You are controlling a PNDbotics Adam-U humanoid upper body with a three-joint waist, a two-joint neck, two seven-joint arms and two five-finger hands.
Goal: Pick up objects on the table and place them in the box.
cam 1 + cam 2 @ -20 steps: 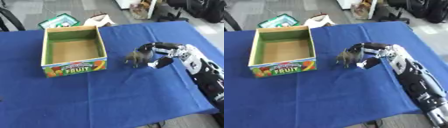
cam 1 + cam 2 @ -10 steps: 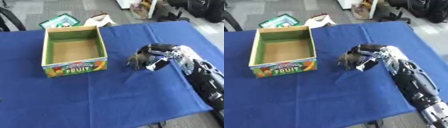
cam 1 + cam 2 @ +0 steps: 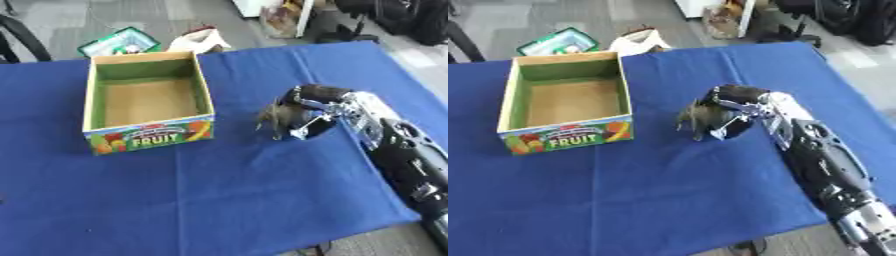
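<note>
path robot hand (image 3: 308,112) to box (image 3: 147,101): bare blue cloth (image 3: 236,180) | box top open, near wall upright

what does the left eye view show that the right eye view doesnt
Only the left eye view: more of a black chair at the upper left edge. Only the right eye view: more of the right forearm, down to its silver end. Both: the right robot hand curled around a small dark object beside the empty fruit box on the blue table.
</note>
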